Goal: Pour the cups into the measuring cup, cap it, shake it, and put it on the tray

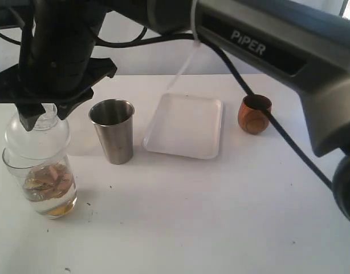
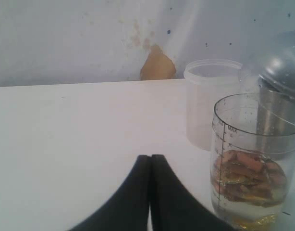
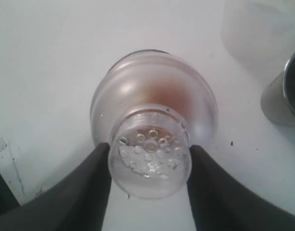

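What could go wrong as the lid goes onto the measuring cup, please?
The right gripper pinches the dome lid only by its narrow neck, so it may seat crooked and leak when shaken. The measuring cup holds liquid and stands unheld, the left gripper shut beside it; pressing could tip it. The steel tumbler close by could get knocked.

One tall clear plastic measuring cylinder (image 1: 49, 191), one clear dome-shaped plastic lid (image 1: 38, 134), one tapered grey stainless-steel tumbler (image 1: 113, 134), one small rounded brown wooden cup (image 1: 254, 114), one flat white rectangular tray (image 1: 186, 125), one frosted translucent plastic cup (image 2: 205, 101).
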Motion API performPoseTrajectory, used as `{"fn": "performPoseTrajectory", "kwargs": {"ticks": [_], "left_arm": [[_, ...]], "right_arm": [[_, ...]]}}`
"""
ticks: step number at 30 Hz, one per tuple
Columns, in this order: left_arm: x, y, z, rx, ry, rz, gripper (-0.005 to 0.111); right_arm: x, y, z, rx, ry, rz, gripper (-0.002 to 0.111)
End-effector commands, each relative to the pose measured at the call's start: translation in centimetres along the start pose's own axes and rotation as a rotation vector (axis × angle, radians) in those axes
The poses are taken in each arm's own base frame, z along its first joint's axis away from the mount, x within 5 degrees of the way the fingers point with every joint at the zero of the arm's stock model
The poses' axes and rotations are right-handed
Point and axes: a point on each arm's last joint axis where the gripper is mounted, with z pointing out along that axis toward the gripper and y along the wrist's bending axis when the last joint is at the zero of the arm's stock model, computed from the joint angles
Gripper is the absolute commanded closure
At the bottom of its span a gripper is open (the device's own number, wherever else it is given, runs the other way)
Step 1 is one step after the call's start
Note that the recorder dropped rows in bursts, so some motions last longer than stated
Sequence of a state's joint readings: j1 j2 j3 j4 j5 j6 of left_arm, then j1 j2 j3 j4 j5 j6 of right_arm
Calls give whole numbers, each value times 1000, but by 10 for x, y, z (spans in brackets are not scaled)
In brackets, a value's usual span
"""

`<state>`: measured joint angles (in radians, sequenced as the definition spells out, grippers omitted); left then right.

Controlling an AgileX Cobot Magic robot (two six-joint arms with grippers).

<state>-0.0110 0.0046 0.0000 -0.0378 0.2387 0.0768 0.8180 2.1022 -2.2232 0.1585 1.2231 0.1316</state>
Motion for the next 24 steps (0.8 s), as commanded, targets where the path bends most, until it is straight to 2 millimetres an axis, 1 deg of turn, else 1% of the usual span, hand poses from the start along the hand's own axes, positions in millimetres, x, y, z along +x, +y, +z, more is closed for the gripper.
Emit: {"fn": "performPoseTrajectory", "kwargs": {"ticks": [1,5,16,24], "left_arm": [[-1,0,0,1,-10,-7,107],[-1,0,0,1,-10,-7,107],[-1,0,0,1,-10,-7,107],[-1,0,0,1,-10,-7,107]], "right_arm": [[-3,1,1,-8,-11,4,108],[-2,1,3,-9,-5,6,108],[-2,2,3,-18,-5,9,108],[-9,4,3,-39,-74,14,108]]}}
